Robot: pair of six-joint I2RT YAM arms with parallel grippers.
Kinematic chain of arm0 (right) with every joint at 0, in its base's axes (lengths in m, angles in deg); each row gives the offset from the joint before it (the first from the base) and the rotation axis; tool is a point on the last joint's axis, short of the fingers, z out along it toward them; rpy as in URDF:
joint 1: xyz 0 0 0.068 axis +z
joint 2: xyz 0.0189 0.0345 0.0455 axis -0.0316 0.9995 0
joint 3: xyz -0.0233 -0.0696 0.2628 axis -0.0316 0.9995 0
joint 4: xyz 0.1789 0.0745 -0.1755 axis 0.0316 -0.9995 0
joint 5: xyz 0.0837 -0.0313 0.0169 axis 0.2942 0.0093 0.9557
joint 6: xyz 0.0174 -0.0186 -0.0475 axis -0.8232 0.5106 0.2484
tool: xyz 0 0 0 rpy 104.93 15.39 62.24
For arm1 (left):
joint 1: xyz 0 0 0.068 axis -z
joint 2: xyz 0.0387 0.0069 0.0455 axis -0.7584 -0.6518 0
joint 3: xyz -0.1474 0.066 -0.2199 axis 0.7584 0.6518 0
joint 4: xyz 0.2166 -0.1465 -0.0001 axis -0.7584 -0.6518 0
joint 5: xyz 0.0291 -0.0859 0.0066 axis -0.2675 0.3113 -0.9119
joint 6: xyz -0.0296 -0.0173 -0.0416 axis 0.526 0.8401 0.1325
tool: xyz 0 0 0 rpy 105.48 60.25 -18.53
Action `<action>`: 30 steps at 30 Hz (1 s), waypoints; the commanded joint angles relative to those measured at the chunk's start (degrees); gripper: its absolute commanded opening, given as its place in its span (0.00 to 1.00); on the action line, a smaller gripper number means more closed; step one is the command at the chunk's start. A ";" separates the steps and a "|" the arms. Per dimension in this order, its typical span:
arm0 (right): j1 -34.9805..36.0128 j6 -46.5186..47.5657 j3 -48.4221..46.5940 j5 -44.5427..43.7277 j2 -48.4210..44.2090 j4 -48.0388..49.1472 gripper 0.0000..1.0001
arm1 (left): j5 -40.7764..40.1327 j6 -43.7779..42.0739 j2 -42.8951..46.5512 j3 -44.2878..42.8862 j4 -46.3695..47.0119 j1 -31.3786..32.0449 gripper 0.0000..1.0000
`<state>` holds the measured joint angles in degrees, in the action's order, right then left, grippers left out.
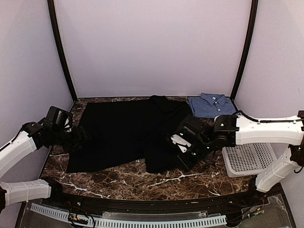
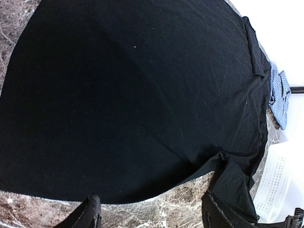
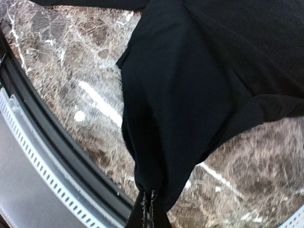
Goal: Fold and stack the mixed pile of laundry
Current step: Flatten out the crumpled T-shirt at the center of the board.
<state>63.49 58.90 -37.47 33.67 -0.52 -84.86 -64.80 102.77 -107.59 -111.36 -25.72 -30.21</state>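
Two garments lie on the tabletop (image 1: 142, 183). The black garment (image 1: 118, 130) is spread flat across the centre and left. The blue-and-white check shirt (image 1: 211, 105) lies folded at the far right corner, just beside the black garment's far edge. A white basket (image 1: 247, 159) sits at the right edge, near the right arm.

The right jaws are closed tight on a pinched fold at the black garment's near-right part, and the wrist view shows cloth draping away from the tips. The left jaws stand wide apart at the garment's left edge, holding nothing, with bare tabletop between them.

Hazards, as judged from this state:
- One-sided pull. With only one grip, a lift or drag by the right arm would probably skew and bunch the garment.
- Slip. The pinch looks small, so the cloth's weight may pull it free.
- Collision. A sweep toward the far right could disturb the folded shirt.

Not determinable:
- Whether the held part is sleeve or hem.
- The jaw outlines in the top view, where black hardware merges with black cloth.
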 commanded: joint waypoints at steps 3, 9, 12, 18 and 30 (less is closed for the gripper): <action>2.24 -6.95 5.97 1.99 -10.95 -6.25 0.00 | -0.91 2.10 5.53 0.83 -9.68 -0.39 0.71; 5.19 -13.73 11.69 4.95 -20.43 -7.81 0.00 | -4.08 9.00 7.68 1.43 -20.97 -0.31 0.70; 5.28 -14.79 12.95 3.09 -20.66 -8.47 0.00 | -4.21 14.54 7.13 4.66 -23.51 -0.31 0.69; 5.19 -15.31 8.80 -2.95 -15.48 -8.08 0.00 | -4.26 26.02 3.99 12.06 -23.11 -0.31 0.61; 2.61 -13.18 6.02 -2.98 -11.41 -4.52 0.00 | -20.34 30.87 -1.50 7.91 -26.64 -1.32 0.51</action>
<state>67.25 45.24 -30.30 31.28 -11.63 -90.83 -77.23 132.10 -106.34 -100.78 -49.41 -30.43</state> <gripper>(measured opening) 0.004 0.518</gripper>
